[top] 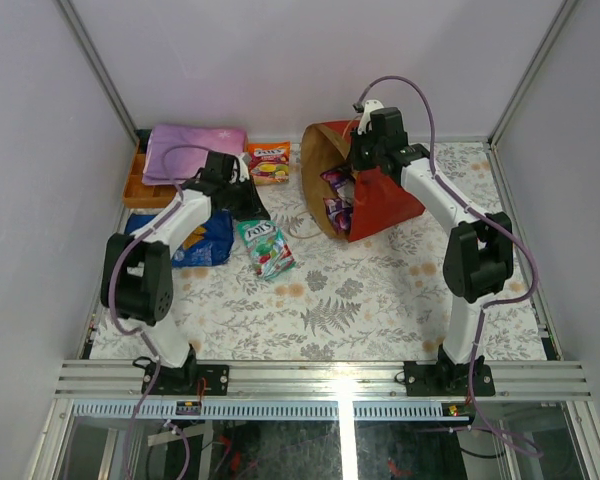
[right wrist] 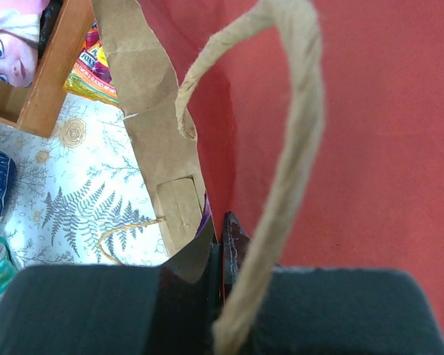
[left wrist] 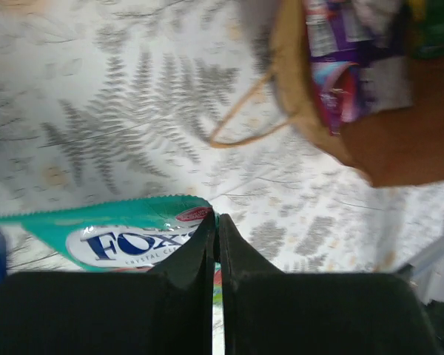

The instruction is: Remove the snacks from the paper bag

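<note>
Right gripper (right wrist: pixel 222 248) is pinched shut on the rim of the red paper bag (right wrist: pixel 370 111), brown kraft on one side of its fingers and red wall on the other. A string handle (right wrist: pixel 300 148) crosses in front and hides part of the grip. The bag lies on its side near the back of the table, just right of centre, its mouth facing left. Purple packets (left wrist: pixel 348 74) show in the mouth, their print blurred and cut off. Left gripper (left wrist: pixel 216 248) hangs over the table with its fingers pressed together, holding a green packet by its edge. The packet (left wrist: pixel 118 237) reads "FOX", the rest hidden behind a finger. The orange packet (top: pixel 268 163) has lettering too small to read. The blue snack bag (top: pixel 208 240) is half hidden under the left arm.
</note>
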Motion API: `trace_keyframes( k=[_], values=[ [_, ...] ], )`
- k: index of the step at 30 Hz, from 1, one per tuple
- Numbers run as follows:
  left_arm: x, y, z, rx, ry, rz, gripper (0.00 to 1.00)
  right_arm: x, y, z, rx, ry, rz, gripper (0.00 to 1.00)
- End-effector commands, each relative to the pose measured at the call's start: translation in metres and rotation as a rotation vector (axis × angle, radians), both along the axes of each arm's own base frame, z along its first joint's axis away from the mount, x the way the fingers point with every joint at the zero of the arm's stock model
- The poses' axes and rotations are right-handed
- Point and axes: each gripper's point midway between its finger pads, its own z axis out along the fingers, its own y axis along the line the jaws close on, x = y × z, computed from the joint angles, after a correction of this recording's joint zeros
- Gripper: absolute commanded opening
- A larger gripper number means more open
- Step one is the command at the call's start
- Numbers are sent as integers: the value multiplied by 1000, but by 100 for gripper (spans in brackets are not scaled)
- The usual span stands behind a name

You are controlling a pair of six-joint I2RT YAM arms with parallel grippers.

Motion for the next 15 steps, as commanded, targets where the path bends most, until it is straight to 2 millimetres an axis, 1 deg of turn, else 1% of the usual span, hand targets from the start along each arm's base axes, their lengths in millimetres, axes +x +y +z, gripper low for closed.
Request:
trace_keyframes(
  k=[1,3,6,7,8,9,11,12,14,15],
  values=[
    [13,39,-24,247,94,45,0,14,25,53,119,-137,67,0],
    [29,51,-25,322,92,70,0,13,26,53,118,-137,70,0],
    [50,67,-34,434,125,105,0,12,27,50,123,-133,81,0],
    [57,69,-38,457,137,107,0,12,28,50,126,-134,85,0],
    [63,70,-46,474,155,104,0,11,28,50,127,-133,87,0],
    [69,72,-48,495,161,111,0,10,28,49,128,-131,90,0],
    [82,73,-51,530,163,114,0,10,29,48,127,-129,94,0],
    [93,71,-46,538,145,118,0,9,29,48,127,-129,96,0],
    [103,65,-47,559,139,107,0,10,29,48,129,-131,97,0],
    [107,60,-48,563,134,96,2,10,30,48,130,-131,100,0]
  ],
)
